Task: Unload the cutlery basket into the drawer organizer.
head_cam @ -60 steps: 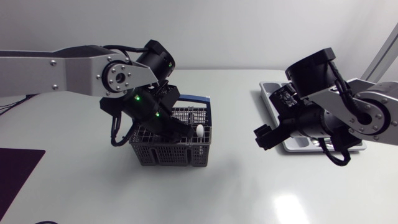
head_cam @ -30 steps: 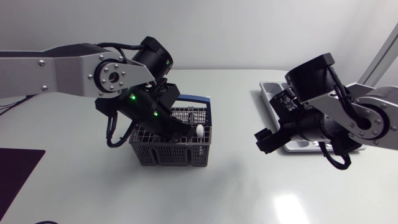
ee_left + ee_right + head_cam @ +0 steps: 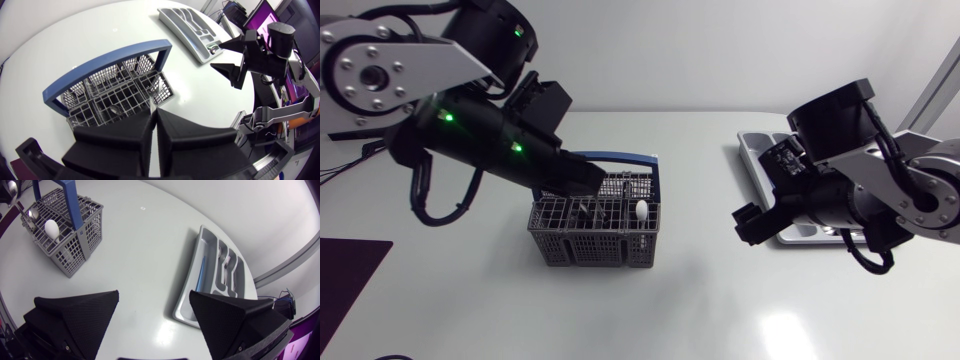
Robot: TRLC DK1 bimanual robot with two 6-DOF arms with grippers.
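Observation:
The grey wire cutlery basket with a blue handle stands mid-table. A white spoon and a few dark metal pieces stick up inside it. My left gripper hangs just above the basket's rear left rim. It is closed, its fingers together on a thin piece of cutlery. The grey drawer organizer lies at the right with forks and other cutlery in its slots. My right gripper stands open beside the organizer's near left corner, empty, facing the basket.
A dark mat lies at the table's left front edge. Bare white tabletop runs between the basket and the organizer and along the front.
My left arm has lifted up and to the left out of the basket, and its fingers have stayed closed on the thin piece of cutlery. The right arm has barely moved.

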